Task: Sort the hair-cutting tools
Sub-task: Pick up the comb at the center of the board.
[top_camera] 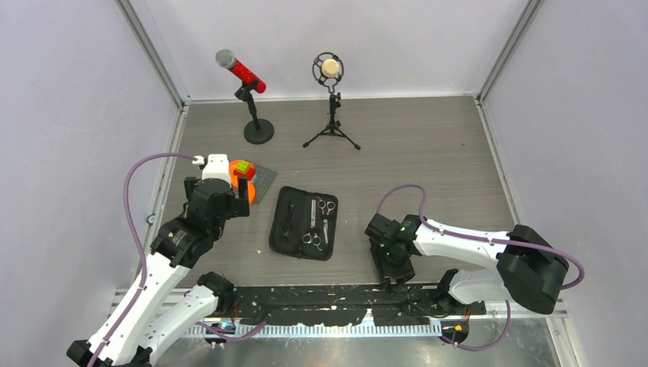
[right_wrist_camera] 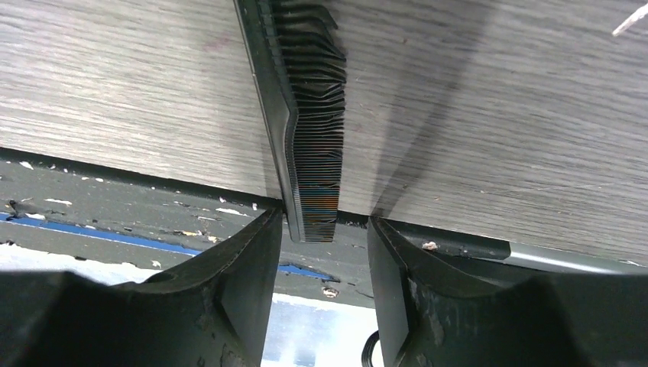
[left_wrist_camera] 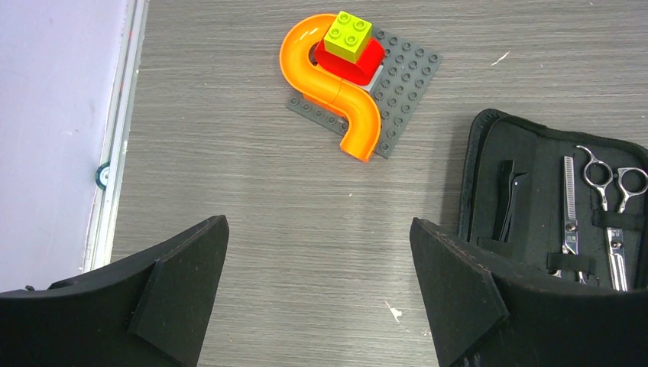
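At the near table [right_wrist_camera: 497, 115] edge, found the comb [right_wrist_camera: 306, 115] lying flat, one end out over the rim. Saw right gripper [right_wrist_camera: 321, 223] partly open astride that end, gripping nothing yet; left gripper [left_wrist_camera: 317, 224] spread wide and empty beside the case [left_wrist_camera: 472, 168]. Judged the comb light, thin, a bit flexible, of smooth plastic, likely to slip. Judged best to pinch the stiff spine at the overhanging end, not the fine teeth.
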Available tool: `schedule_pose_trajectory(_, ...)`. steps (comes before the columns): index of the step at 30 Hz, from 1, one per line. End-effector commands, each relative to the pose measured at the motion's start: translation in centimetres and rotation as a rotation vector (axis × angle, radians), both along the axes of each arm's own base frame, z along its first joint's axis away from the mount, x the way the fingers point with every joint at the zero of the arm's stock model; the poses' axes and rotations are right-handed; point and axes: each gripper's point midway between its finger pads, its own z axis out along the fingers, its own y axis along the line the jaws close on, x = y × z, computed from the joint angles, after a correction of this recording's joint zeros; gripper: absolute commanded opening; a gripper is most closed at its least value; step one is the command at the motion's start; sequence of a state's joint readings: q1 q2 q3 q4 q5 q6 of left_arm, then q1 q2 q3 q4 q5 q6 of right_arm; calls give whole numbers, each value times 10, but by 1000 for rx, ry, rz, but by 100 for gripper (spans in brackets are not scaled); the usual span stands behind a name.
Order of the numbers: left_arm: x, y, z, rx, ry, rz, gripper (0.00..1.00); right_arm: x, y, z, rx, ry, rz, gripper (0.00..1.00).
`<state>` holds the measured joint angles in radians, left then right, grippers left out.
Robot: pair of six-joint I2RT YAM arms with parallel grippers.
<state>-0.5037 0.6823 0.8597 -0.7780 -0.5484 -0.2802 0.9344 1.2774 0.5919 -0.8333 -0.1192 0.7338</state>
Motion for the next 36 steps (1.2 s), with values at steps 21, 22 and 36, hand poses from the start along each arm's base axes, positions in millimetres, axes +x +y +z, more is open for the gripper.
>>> schedule_pose_trajectory(21,7,-3,5,-15,-35,-2,92,0,4,-17,7,-51,-79,50)
schedule_pose_trajectory(22,7,-3,6,-15,-37,-1,92,-3,1,-20,-5,-46,-71,50)
schedule_pose_trajectory(36,7,-2,6,-17,-42,0,92,9,13,3,5,-129,34,12)
